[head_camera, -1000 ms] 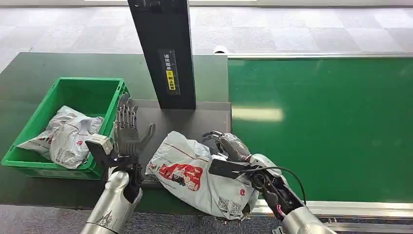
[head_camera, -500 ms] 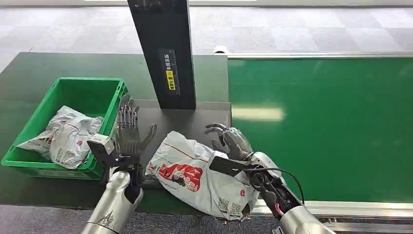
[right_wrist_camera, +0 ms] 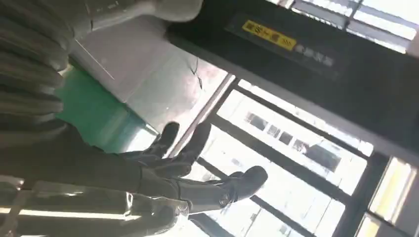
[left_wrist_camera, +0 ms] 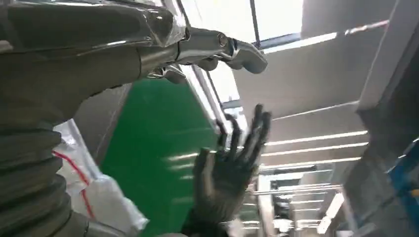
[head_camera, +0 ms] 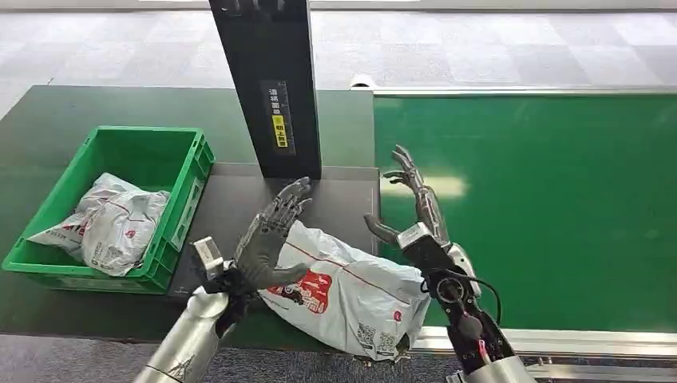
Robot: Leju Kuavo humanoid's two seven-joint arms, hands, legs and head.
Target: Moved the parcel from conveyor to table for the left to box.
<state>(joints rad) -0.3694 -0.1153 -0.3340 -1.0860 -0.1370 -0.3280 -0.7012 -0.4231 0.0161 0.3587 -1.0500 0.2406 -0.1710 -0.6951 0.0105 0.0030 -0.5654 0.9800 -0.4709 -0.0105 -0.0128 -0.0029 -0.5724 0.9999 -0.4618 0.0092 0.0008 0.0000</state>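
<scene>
A white crinkled plastic parcel bag with red printing (head_camera: pixel 343 287) lies on the near part of the grey counter plate (head_camera: pixel 239 199), its right end hanging over toward the edge of the green conveyor belt (head_camera: pixel 543 207). No hand holds it.

The left hand (head_camera: pixel 267 235) reaches in over the parcel's left end, palm turned up, its fingers (head_camera: pixel 291 195) spread and stretched toward the far side. It appears to rest against or hover just above the bag's left edge; the head view does not settle which. It grips nothing.

The right hand (head_camera: pixel 411 203) is raised above the seam between counter plate and belt, just beyond the parcel's far right end, with fingers apart and pointing away and the thumb sticking out to the left. It is empty and clear of the bag. In the left wrist view that same right hand (left_wrist_camera: pixel 227 168) shows blurred, fingers fanned, with the belt behind it and a strip of the white bag beside it.

A tall black upright post with a yellow label (head_camera: pixel 271 88) stands at the far side of the counter plate. To the left sits a green plastic crate (head_camera: pixel 188 171) on the dark green counter (head_camera: pixel 56 120), holding other white crumpled parcel bags (head_camera: pixel 108 219). The crate stands well left of the task's parcel.
</scene>
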